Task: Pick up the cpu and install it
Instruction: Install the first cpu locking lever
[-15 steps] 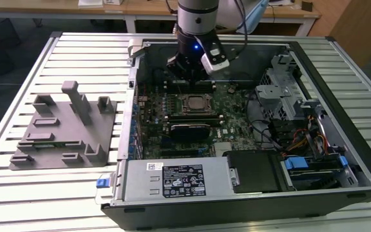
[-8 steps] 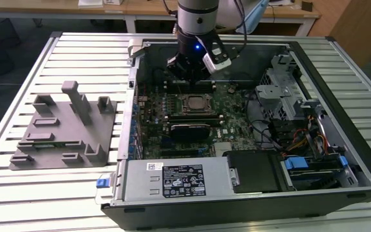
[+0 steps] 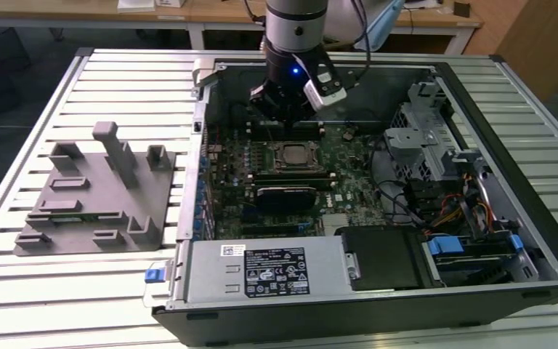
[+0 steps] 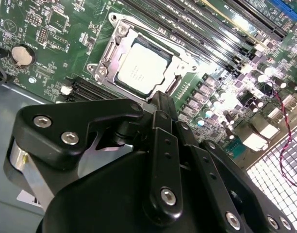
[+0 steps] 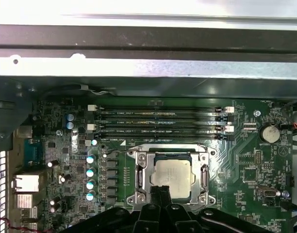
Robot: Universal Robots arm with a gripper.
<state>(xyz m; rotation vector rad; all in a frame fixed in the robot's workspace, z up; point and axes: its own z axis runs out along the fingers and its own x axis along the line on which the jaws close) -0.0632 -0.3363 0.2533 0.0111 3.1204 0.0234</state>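
The cpu (image 3: 292, 154) lies flat in the silver socket frame on the green motherboard inside the open computer case, its pale silver top facing up. It also appears in both wrist views as the cpu (image 4: 141, 68) (image 5: 173, 174), ringed by the metal socket rim (image 5: 139, 179). My gripper (image 3: 284, 116) hangs over the board just behind the socket in the exterior view. In both wrist views the gripper (image 4: 160, 97) (image 5: 160, 190) has its fingers pressed together, with nothing between them and the tips near the socket's edge, clear of the chip.
A grey plastic tray (image 3: 95, 193) with upright posts sits on the slatted table at the exterior view's left. Memory sticks (image 5: 158, 121) run beside the socket. The power supply (image 3: 259, 273), drive cage (image 3: 424, 138) and case walls (image 3: 200, 145) enclose the board.
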